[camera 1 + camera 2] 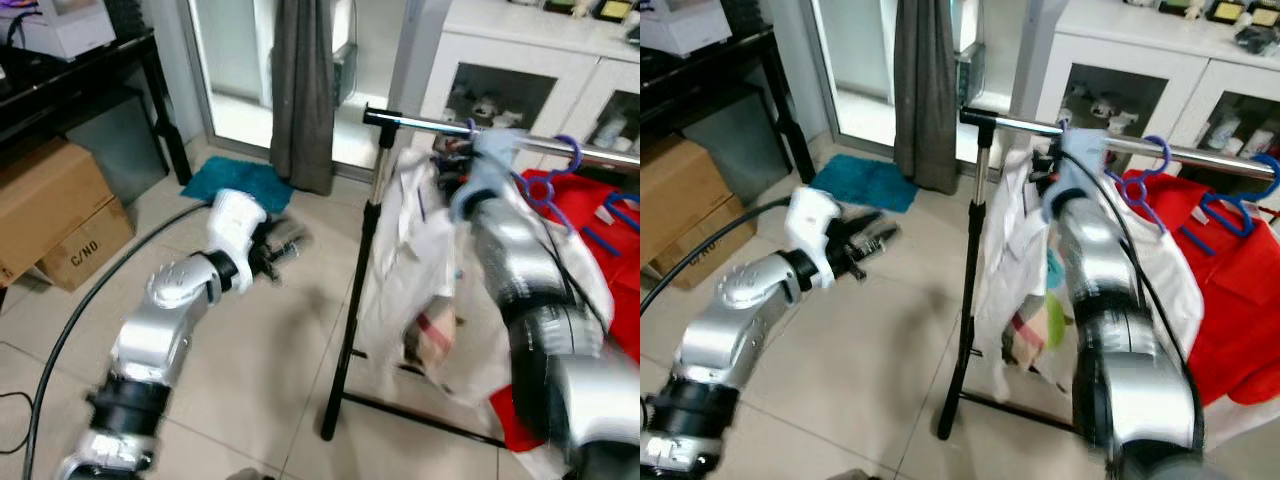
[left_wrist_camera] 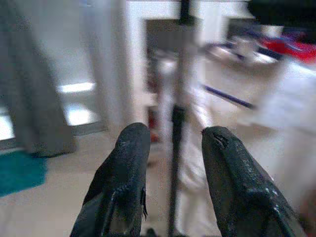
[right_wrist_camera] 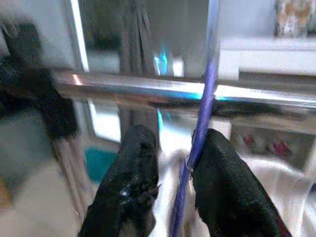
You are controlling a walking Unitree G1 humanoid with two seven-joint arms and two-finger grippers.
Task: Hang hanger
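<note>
Two black fingers of the right tool [image 3: 170,197] stand slightly apart, with the thin purple plastic hanger [image 3: 200,128] between them, against one pad, just under the shiny metal rail [image 3: 163,89]. I judge the hanger light, stiff and slippery; its straight neck below the hook is the best hold. Left tool [image 2: 173,182] hovers open, empty, near the black rack post [image 1: 350,300].

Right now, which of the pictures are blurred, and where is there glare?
Left eye view: the right arm is smeared by motion. Left wrist view: the background is blurred, while the fingers stay sharper. Right wrist view: bright glare on the metal rail, and the purple hanger is slightly soft.
</note>
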